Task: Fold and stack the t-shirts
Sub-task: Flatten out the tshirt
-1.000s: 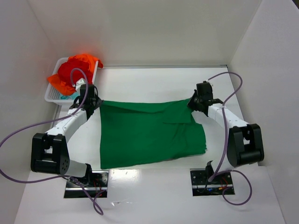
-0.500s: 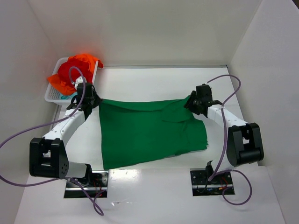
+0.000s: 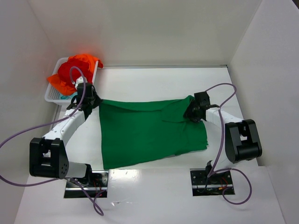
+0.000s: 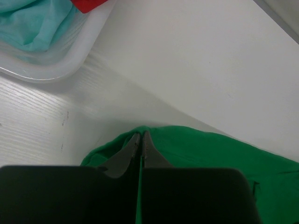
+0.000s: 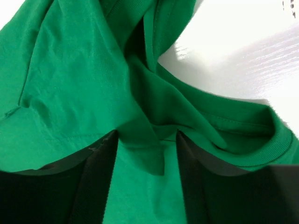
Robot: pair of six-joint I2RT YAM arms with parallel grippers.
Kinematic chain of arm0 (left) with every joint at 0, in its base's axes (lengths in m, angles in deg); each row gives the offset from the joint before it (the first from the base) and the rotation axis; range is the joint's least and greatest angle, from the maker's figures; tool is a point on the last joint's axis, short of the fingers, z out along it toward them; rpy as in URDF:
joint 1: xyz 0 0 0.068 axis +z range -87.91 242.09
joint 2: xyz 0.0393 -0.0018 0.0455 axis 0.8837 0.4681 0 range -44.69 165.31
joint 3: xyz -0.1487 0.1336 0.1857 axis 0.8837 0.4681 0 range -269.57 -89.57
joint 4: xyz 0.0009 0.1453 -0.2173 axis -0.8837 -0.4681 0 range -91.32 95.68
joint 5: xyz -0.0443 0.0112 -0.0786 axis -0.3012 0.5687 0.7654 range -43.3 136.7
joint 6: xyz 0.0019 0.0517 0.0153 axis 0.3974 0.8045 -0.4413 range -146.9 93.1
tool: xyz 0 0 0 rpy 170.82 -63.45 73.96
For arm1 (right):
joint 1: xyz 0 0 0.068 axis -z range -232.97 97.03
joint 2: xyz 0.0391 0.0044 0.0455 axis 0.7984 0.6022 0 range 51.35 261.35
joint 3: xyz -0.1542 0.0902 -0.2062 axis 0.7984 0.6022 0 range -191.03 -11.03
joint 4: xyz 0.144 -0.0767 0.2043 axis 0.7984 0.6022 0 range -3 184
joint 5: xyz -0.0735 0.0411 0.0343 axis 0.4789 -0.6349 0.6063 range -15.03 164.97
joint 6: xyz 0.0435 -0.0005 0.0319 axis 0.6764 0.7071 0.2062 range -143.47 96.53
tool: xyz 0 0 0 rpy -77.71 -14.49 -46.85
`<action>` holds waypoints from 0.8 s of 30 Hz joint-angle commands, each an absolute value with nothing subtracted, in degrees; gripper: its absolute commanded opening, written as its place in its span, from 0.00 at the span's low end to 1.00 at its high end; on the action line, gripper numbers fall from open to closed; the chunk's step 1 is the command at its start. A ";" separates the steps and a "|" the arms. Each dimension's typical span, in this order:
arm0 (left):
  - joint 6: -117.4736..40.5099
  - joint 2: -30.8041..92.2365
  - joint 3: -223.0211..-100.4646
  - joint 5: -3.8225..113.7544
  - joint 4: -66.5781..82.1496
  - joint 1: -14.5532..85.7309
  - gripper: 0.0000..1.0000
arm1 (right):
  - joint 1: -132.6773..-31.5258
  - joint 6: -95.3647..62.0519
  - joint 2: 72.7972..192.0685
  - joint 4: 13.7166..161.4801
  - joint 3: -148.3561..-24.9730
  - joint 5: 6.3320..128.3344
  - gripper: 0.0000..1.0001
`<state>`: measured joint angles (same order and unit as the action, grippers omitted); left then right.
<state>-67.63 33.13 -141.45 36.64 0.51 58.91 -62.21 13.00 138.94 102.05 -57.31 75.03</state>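
The bright green t-shirt (image 3: 149,130) lies spread on the white table. My left gripper (image 3: 92,103) is shut on its far left corner; in the left wrist view its fingertips (image 4: 141,136) pinch the green cloth (image 4: 196,144). My right gripper (image 3: 191,113) is open over the shirt's far right corner, jaws apart above rumpled green cloth (image 5: 140,121) and the collar (image 5: 261,144). Red and orange t-shirts (image 3: 74,70) are heaped in the white basket (image 3: 53,95). A teal t-shirt (image 4: 32,23) lies in the basket.
The white basket's rim (image 4: 70,60) stands just beyond my left gripper at the far left. White walls close the table at the back and both sides. The arm bases (image 3: 86,179) sit at the near edge.
My right gripper has let go of the shirt's far right corner and dropped lower and nearer over it. The left gripper shifted slightly away, still holding the left corner.
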 commanded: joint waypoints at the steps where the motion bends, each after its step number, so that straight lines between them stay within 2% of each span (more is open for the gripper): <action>1: -66.72 33.79 -143.98 37.21 1.99 59.28 0.00 | -62.73 13.36 138.89 100.89 -57.26 74.80 0.54; 2: -66.72 33.80 -143.98 37.21 1.99 59.28 0.00 | -62.73 13.88 138.28 100.37 -57.26 74.80 0.45; 8: -66.72 34.32 -143.98 38.26 2.52 59.28 0.00 | -62.73 14.41 138.28 98.69 -57.26 73.66 0.20; 9: -66.72 34.32 -143.98 38.27 2.52 59.28 0.00 | -62.73 14.41 138.28 98.69 -57.87 73.66 0.11; 11: -66.72 34.85 -143.98 38.79 3.05 59.28 0.00 | -62.73 14.41 138.80 98.69 -59.01 73.66 0.01; 16: -65.58 35.47 -145.82 39.85 2.52 59.80 0.00 | -62.73 14.41 139.42 101.40 -65.60 73.66 0.00; 20: -63.56 35.47 -149.51 42.04 1.21 60.33 0.00 | -62.73 13.89 138.36 104.92 -75.33 74.36 0.00; 24: -63.03 35.47 -151.27 42.57 0.58 60.33 0.00 | -61.51 13.88 138.98 105.46 -77.92 72.69 0.00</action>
<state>-65.43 35.60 -148.62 41.14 -0.25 59.89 -62.08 14.35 139.86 104.76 -74.99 73.26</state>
